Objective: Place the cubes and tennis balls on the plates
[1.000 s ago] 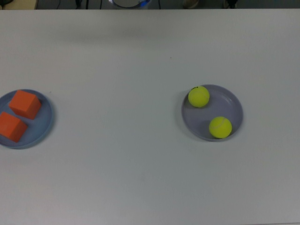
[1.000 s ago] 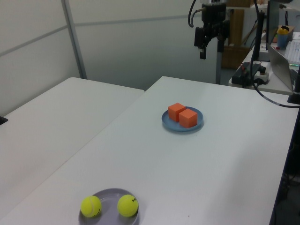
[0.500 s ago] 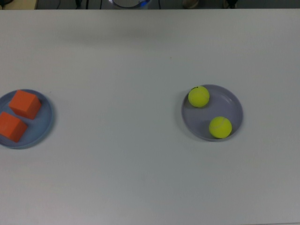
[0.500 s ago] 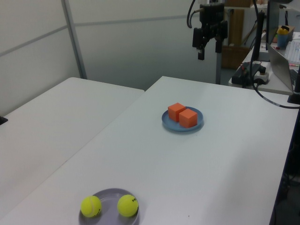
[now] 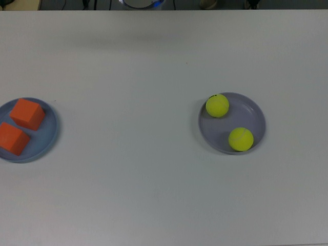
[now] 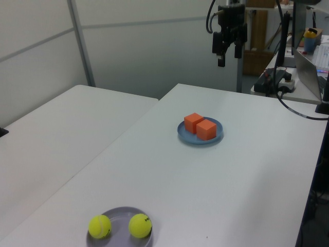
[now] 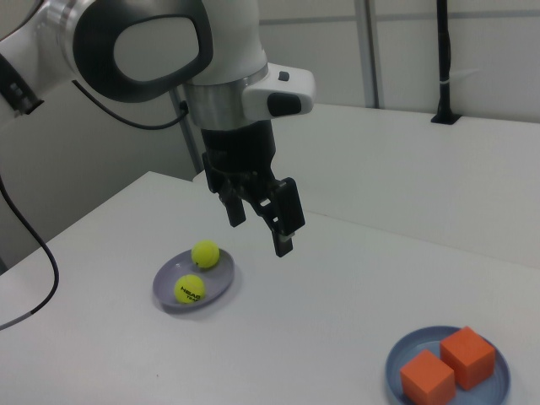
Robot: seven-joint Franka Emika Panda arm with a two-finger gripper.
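White table (image 5: pixel 154 66) carries everything; taken as landmark.

Robot arm (image 7: pixel 169 51), white with black joints, hangs above the table. Gripper (image 7: pixel 260 229) points down, fingers spread apart with a clear gap between them, nothing held. In the left view the gripper (image 6: pixel 230 49) sits high above the table's far end, well clear of the surface.

Lavender plate (image 5: pixel 232 123): on the table toward the top view's right. In the left view it lies at the picture's bottom edge; in the right view, below and left of the gripper (image 7: pixel 192 281). Holds both tennis balls. Upper tennis ball (image 5: pixel 217 105) sits against the plate's rim on the top view's upper left; lower tennis ball (image 5: pixel 241 139) rests near the rim at the bottom. The two are apart, not touching. Right view shows the nearer ball with black printing (image 7: pixel 190 289); it appears to read "HEAD", second line too small to read. Upper ball shows a small black mark at its top edge in the top view, unreadable.

Blue plate (image 5: pixel 48 136): at the picture's edge on the top view's left, partly cut off by the frame. Holds both orange cubes. Upper cube (image 5: pixel 27 113) and lower cube (image 5: pixel 12 138) sit side by side, corners touching or nearly so. Left view: blue plate (image 6: pixel 200 131) mid-table, well apart from the lavender one. No markings visible on cubes or plates.
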